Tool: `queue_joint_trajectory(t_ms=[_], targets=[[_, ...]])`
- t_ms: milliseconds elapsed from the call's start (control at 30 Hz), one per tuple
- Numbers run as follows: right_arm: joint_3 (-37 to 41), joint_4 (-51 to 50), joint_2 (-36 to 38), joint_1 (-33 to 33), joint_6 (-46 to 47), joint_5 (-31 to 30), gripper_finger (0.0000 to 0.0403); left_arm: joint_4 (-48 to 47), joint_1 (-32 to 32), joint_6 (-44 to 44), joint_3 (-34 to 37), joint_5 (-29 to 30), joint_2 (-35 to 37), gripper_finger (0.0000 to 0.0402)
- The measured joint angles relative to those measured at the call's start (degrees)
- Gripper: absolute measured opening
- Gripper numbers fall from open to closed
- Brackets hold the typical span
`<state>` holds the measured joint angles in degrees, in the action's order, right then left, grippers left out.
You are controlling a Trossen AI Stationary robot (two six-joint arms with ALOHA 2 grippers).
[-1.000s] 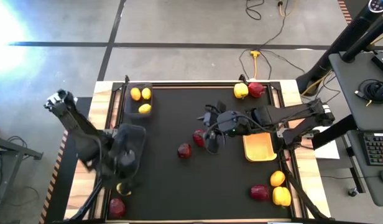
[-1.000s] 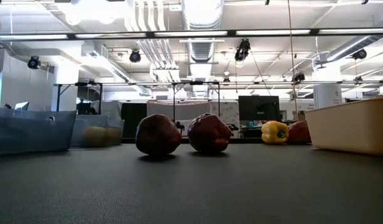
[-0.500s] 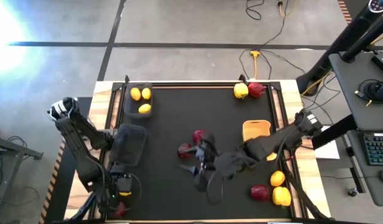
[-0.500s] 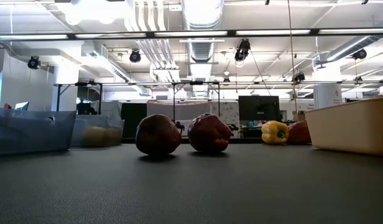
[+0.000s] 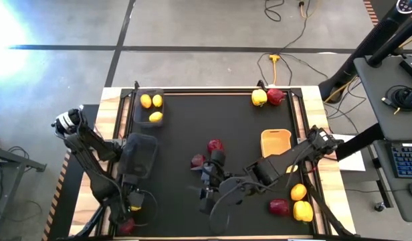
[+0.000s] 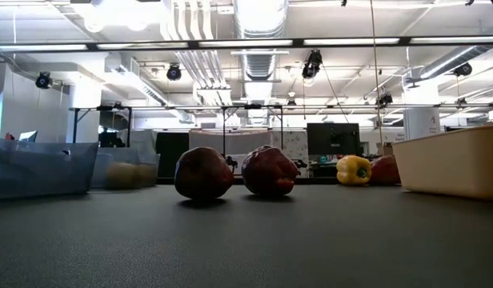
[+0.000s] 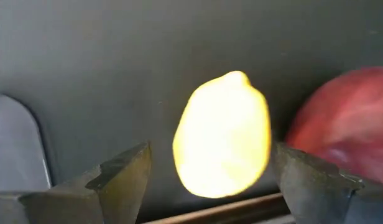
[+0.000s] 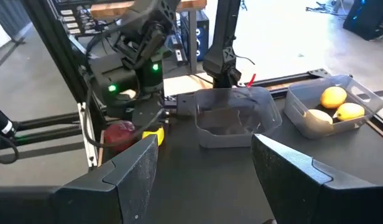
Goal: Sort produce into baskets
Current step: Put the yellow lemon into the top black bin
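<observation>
My left gripper (image 5: 129, 203) points down at the table's near left corner. It is open, and its fingers stand on either side of a yellow lemon (image 7: 222, 124) without touching it. A dark red piece (image 7: 341, 121) lies just beside the lemon. My right gripper (image 8: 204, 142) is open, holds nothing, and hangs high over the near middle (image 5: 206, 187), facing the left arm. Two dark red pieces (image 5: 215, 145) (image 5: 198, 161) rest on the mat at the centre. One see-through grey basket (image 5: 149, 107) holds three lemons; a second (image 5: 140, 154) stands empty. The orange-tan basket (image 5: 278, 150) stands right of centre.
A yellow pepper (image 5: 259, 98) and a red piece (image 5: 275, 96) lie at the far right. An orange piece (image 5: 298, 192), a red one (image 5: 279, 207) and a yellow pepper (image 5: 303, 211) lie at the near right. The mat's middle far part is bare.
My left gripper has gone toward the table's near edge and down, rolling as it went, until its fingers straddle the lemon. My right gripper has swung from over the centre toward the near edge, staying high. No produce has moved.
</observation>
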<state>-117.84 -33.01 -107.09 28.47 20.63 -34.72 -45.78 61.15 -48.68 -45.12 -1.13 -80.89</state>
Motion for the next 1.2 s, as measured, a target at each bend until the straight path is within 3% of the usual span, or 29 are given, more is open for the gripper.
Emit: queue_joint_trajectory(t_ms=[233,467,700,833,933,1033,1200], targets=[[0.2,-0.2,0.1,0.0,0.4,0.0,0.0249,5.3,-0.6,-3.7,3.8,-0.2,0.1,0.029],[0.2,-0.4,0.1,0.0,0.4,0.0,0.0249,6.3,-0.9,-7.6,3.9,2.1,0.3,0.0238],[0.3,-3.7,0.4,-0.2,-0.8,0.1,0.0249,-0.2,-2.6,-8.2,-6.2,2.1,2.5,0.018],[-0.2,-4.6,0.8,-0.7,-1.6,0.1,0.0249,-13.4,-6.2,-4.7,-13.9,10.7,5.2,0.0179],[-1.6,-6.5,0.9,-1.2,-2.6,0.1,0.0249,-23.2,-13.3,-1.9,-17.5,17.2,8.5,0.0178],[-3.5,-10.0,0.9,-1.4,-2.6,0.1,0.0249,-26.7,-25.1,3.7,-18.3,20.8,13.4,0.0178],[-7.6,-20.7,1.1,-1.4,0.2,0.1,0.0249,-24.9,-55.5,19.4,-16.7,22.1,19.1,0.0178]])
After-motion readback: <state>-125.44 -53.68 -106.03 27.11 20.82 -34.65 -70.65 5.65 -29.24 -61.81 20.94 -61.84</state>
